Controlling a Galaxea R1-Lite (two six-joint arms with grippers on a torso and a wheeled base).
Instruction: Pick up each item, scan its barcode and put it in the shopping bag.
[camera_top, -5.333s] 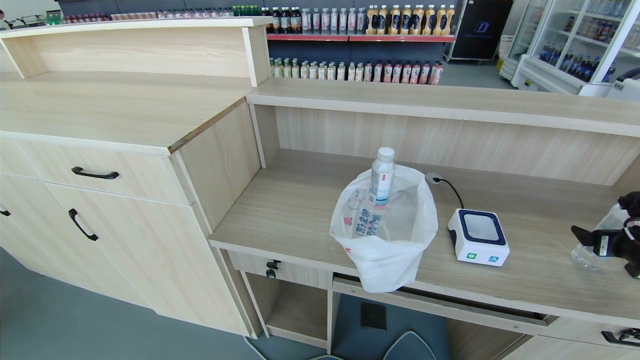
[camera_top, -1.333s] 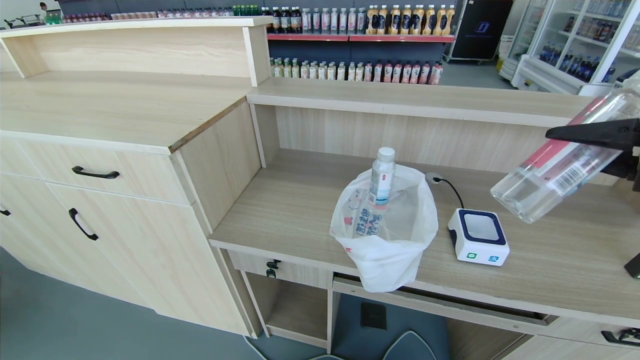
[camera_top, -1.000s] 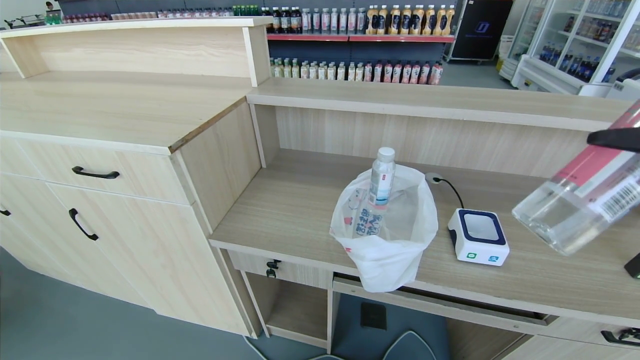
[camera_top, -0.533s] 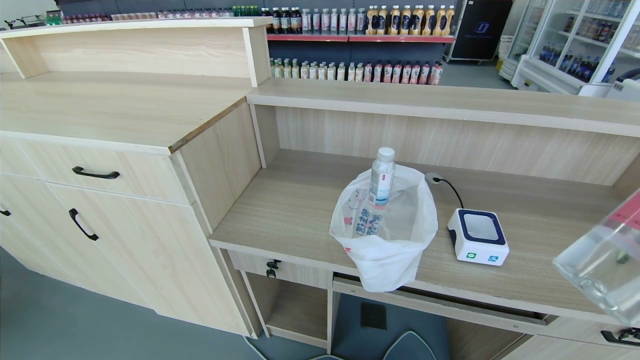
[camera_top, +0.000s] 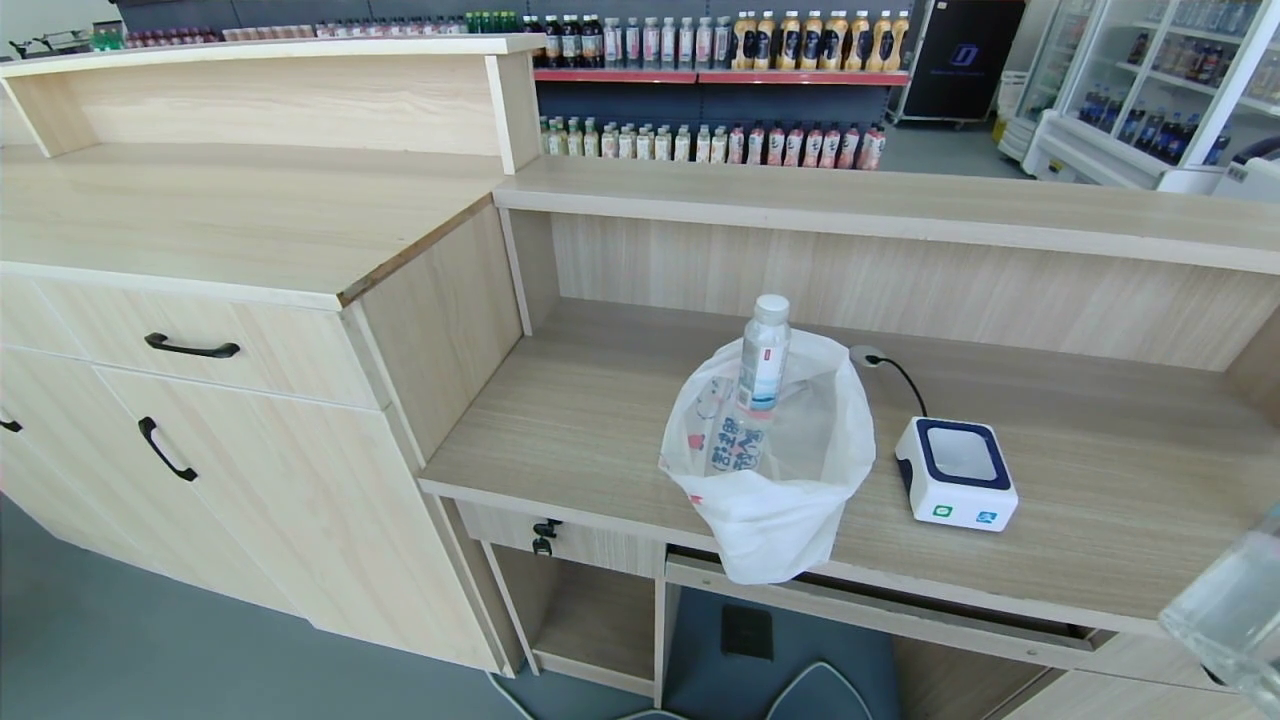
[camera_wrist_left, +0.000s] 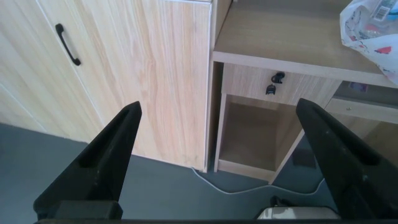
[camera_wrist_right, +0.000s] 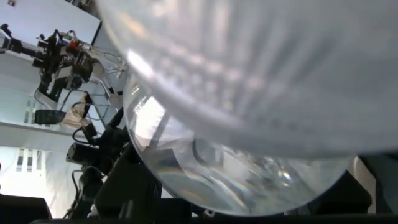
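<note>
A clear bottle (camera_top: 1225, 610) hangs past the bench's (camera_top: 600, 410) front right edge, close against the right wrist camera; the right gripper clamps it. The left gripper (camera_wrist_left: 219, 106) gapes wide, low beside the cupboard (camera_wrist_left: 155, 74). A second bottle (camera_top: 765, 355) stands in the shopping bag (camera_top: 770, 500), near the scanner (camera_top: 955, 472).

A light wooden desk (camera_top: 600, 420) forms the low, recessed work surface, with a raised ledge (camera_top: 850, 205) along its far side and a taller counter (camera_top: 200, 220) to its left. A white plastic bag (camera_top: 790, 500) stands at the desk's near edge, its bottom drooping over it. Just right of the bag sits a white scanner (camera_top: 955, 472). Its black cable (camera_top: 905, 380) runs to the far side.
</note>
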